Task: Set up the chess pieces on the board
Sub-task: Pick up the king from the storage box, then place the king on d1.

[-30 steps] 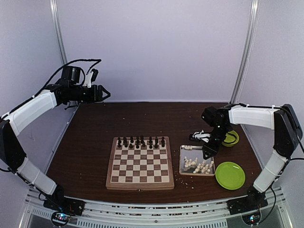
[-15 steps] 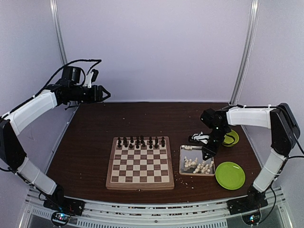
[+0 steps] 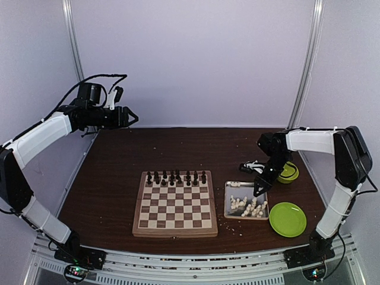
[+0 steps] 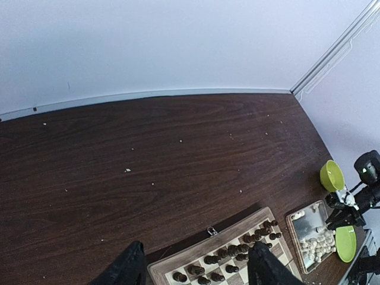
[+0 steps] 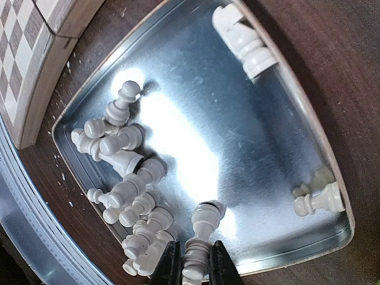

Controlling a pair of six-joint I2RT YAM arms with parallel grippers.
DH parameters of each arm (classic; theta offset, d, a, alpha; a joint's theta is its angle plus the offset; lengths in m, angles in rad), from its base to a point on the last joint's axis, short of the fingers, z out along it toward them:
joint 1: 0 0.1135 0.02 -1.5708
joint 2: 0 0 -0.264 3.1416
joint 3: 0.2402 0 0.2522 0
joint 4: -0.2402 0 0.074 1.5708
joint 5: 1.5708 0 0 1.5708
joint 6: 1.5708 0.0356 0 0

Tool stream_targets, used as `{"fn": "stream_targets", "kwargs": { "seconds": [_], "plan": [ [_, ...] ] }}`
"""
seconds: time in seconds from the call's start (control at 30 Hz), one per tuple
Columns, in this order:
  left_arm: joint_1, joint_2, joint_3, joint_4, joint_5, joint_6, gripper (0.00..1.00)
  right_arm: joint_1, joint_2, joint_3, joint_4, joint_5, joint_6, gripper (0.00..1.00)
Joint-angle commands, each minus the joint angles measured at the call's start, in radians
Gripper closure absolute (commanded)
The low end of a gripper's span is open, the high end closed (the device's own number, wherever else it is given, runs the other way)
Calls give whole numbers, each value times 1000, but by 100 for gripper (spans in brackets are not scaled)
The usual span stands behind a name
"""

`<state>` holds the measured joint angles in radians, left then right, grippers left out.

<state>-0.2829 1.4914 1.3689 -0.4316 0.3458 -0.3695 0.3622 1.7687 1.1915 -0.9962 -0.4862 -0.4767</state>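
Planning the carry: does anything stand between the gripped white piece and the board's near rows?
Nothing visible does. The piece in the right gripper need only clear the tray rim; near rows of the board are bare.

metal tray (image 3: 240,193) | green plate (image 3: 288,219) just right of it | green cup (image 3: 291,173) behind plate | brown table (image 3: 178,145)

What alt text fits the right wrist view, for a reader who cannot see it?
The right claw grips one cream-white chess piece at the lower rim of a shiny metal tray. Other white pieces lie heaped in its left part, with a few apart at top and right; a chessboard corner shows upper left.
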Motion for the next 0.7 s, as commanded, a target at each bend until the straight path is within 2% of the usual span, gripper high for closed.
{"fn": "stream_targets", "kwargs": {
  "seconds": [0.0, 0.43, 0.53, 0.67],
  "plan": [
    [7, 5, 33, 7, 16, -3, 40, -73, 21, 48, -41, -179, -19, 100],
    [8, 13, 33, 7, 19, -7, 39, -105, -40, 77, -37, -281, 5, 100],
    [8, 12, 33, 7, 20, -7, 39, -80, -89, 120, -29, -222, 18, 100],
    [7, 14, 33, 7, 20, -6, 39, 24, -140, 192, -23, -75, 10, 100]
  ]
}}
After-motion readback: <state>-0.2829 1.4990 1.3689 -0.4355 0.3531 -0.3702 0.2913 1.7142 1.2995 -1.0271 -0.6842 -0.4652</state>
